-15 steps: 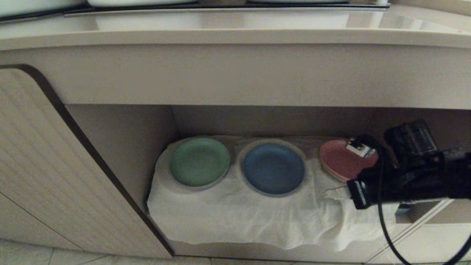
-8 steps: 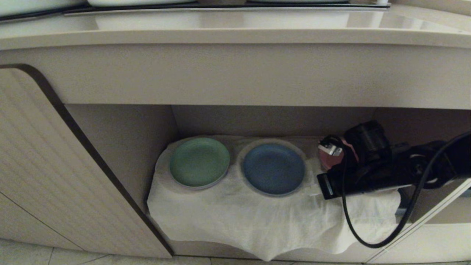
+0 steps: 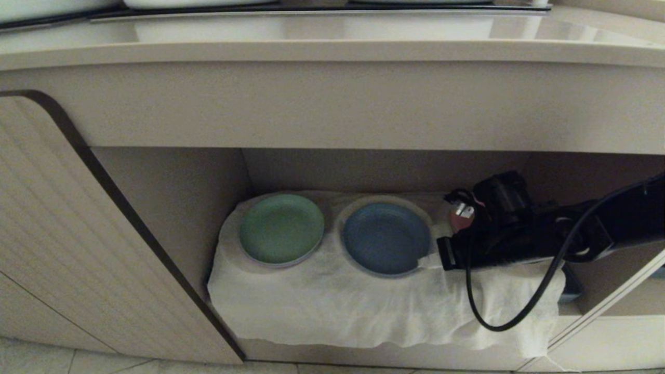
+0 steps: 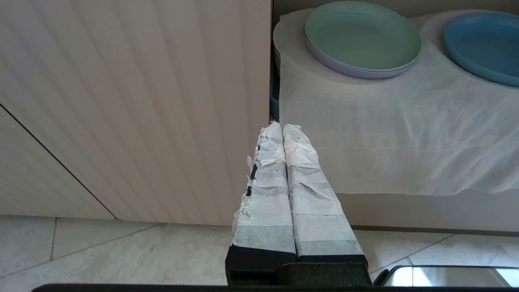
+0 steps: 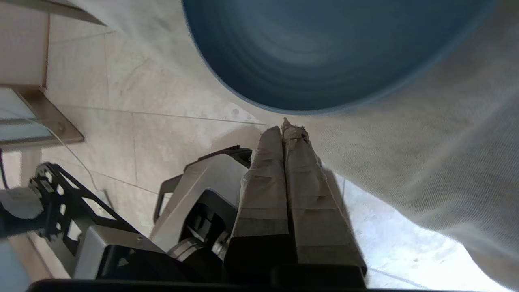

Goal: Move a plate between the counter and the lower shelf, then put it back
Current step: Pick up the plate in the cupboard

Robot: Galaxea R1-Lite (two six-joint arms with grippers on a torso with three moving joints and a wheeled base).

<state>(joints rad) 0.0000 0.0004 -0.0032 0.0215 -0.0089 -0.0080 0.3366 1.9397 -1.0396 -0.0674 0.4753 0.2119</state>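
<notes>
Furthest left stands the ribbed cabinet door [image 3: 78, 234], and my left gripper [image 4: 282, 129] hangs low in front of it, tips pressed together on nothing, out of the work. Next comes the lower shelf [image 3: 171, 197] with its white cloth [image 3: 332, 306], then the green plate [image 3: 281, 227] on the first hump. The blue plate [image 3: 385, 237] lies on the middle hump, flat and ungripped. Just beside its right rim is my right gripper [image 3: 427, 259], reaching in slanted down from the right, its taped fingers [image 5: 284, 162] clenched together with nothing between them, tips close to the rim over the cloth. Behind my wrist a sliver of the pink plate [image 3: 460, 221] shows.

I judge the task barely begun: the plate is not yet lifted, and the trip up to the counter [image 3: 332, 49] and back remains.

Room is tight. The counter's thick front edge overhangs the recess, so the plate must come out forward before it rises. The green plate sits near on the left, the pink one near on the right, and loose cloth along the shelf front could snag.
</notes>
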